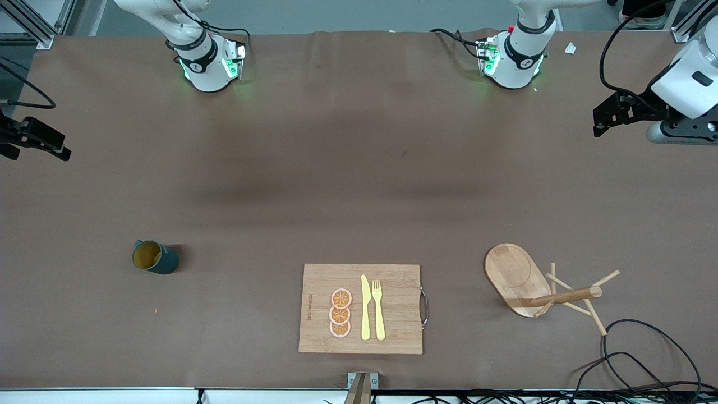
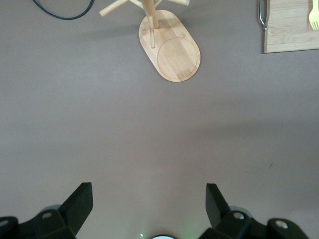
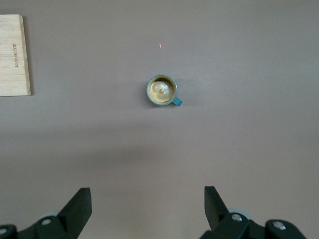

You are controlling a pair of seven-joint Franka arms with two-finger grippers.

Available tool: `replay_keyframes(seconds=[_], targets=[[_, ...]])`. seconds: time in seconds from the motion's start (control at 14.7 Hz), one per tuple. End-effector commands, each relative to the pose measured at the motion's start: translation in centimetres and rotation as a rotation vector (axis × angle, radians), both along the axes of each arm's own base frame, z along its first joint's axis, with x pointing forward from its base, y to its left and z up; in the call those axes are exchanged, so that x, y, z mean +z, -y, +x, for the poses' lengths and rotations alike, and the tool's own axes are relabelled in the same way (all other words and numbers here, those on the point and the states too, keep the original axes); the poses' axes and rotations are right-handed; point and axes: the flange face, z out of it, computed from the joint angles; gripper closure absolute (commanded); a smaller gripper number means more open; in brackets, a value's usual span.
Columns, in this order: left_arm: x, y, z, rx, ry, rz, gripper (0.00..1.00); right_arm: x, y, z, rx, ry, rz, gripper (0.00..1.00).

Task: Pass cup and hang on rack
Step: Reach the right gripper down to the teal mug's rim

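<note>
Jaws on both grippers stand spread wide, empty: left gripper (image 2: 148,201) over bare brown surface (image 1: 359,168) near the light wooden mug rack (image 1: 519,279); right gripper (image 3: 147,201) likewise near the dark teal, yellow-lined cup (image 1: 153,257). Writing on the wooden cutting board (image 1: 392,280) is unreadable.

Even, soft overhead light — faint shadows, sharp focus.

The cutting board (image 1: 392,280) carries a small engraved mark along the edge toward the right arm's end (image 3: 15,55). Its characters cannot be read. No other text or label is legible.
</note>
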Motion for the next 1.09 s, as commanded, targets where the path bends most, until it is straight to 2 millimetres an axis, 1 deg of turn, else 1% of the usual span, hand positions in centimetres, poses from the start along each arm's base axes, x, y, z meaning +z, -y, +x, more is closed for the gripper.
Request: replay_keyframes(seconds=[0.0, 0.34, 0.48, 0.61, 0.68, 0.75, 0.88, 0.95, 1.02], targets=[[0.4, 0.0, 0.3, -0.019, 0.004, 0.007, 0.00, 0.0, 0.1, -0.8, 0.001, -0.002, 0.013, 0.00], [0.5, -0.2, 0.3, -0.016, 0.007, 0.007, 0.00, 0.2, 0.3, -0.8, -0.003, 0.007, 0.009, 0.00], [0.5, -0.2, 0.3, -0.014, 0.008, 0.008, 0.00, -0.3, 0.4, -0.6, -0.007, -0.002, 0.009, 0.00], [0.5, -0.2, 0.3, -0.011, 0.008, 0.013, 0.00, -2.6, 0.2, 0.5, -0.011, -0.049, 0.011, 0.00], [0.5, -0.2, 0.3, -0.009, 0.008, 0.010, 0.00, -4.7, 0.2, 1.7, -0.011, -0.080, 0.011, 0.00], [0.4, -0.2, 0.3, -0.014, 0.005, 0.004, 0.00, -6.2, 0.4, 2.5, -0.015, -0.097, 0.013, 0.00], [0.3, -0.3, 0.4, -0.011, 0.004, 0.004, 0.00, -9.8, -0.2, 4.9, -0.005, -0.100, 0.011, 0.00], [0.3, -0.3, 0.4, -0.013, 0.004, 0.002, 0.00, -11.2, -0.4, 5.7, -0.006, -0.105, 0.011, 0.00], [0.3, -0.2, 0.4, -0.011, 0.004, 0.002, 0.00, -13.2, -0.5, 6.7, -0.009, -0.114, 0.011, 0.00]])
